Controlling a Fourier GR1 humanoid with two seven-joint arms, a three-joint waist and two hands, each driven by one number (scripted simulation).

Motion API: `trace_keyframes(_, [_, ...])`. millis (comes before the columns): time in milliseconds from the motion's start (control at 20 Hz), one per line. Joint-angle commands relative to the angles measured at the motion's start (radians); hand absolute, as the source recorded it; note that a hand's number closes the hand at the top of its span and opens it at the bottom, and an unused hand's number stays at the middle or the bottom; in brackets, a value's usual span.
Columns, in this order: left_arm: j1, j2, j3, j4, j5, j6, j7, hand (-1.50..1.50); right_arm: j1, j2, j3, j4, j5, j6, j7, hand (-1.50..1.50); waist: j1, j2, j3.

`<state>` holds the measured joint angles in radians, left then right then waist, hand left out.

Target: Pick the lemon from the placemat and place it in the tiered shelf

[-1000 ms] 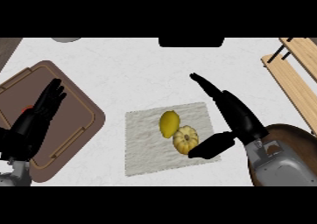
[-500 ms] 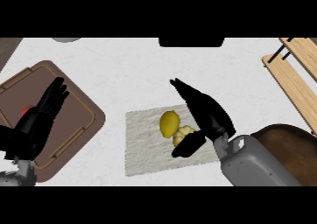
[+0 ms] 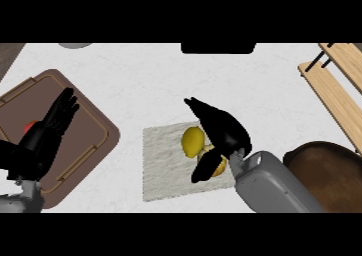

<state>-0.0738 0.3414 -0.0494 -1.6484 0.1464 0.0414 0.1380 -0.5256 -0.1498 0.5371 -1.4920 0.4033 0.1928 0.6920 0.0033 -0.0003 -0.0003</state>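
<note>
Placemat sits mid-counter, toward its near edge. Lemon on the placemat's far half, a second fruit just right of it and nearer. Right hand over the second fruit. Tray at counter's left edge, left hand above it. Tiered shelf at far-right corner; bowl near-right.

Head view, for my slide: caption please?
Right hand over the fruit beside the lemon on the placemat; left hand open above the brown tray.
</note>
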Motion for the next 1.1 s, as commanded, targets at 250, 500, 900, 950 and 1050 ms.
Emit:
trace_keyframes(250, [-0.045,-0.047,0.019,0.028,-0.034,-0.022,0.035,0.0,0.033,0.114,0.015,0.073,0.104,0.078,0.065,-1.5,-0.003,0.0,0.0])
trace_keyframes(500, [0.07,-0.052,0.005,-0.129,-0.056,-0.012,0.059,0.0,-0.052,0.105,-0.005,0.104,0.187,0.14,0.139,-1.5,0.004,-0.002,0.0])
trace_keyframes(900, [-0.032,-0.074,0.061,0.01,-0.066,-0.046,0.034,0.0,0.029,0.083,-0.057,0.169,0.235,0.208,0.071,-1.5,-0.005,0.001,0.0])
trace_keyframes(950, [0.003,-0.088,0.043,-0.052,-0.092,-0.036,0.057,0.0,0.014,0.091,-0.101,0.129,0.222,0.259,0.098,-1.5,-0.002,0.0,0.0])
trace_keyframes(1050, [0.013,-0.064,0.103,-0.023,-0.04,-0.092,0.023,0.0,0.016,0.104,-0.11,0.161,0.245,0.253,0.071,-1.5,-0.001,0.0,0.0])
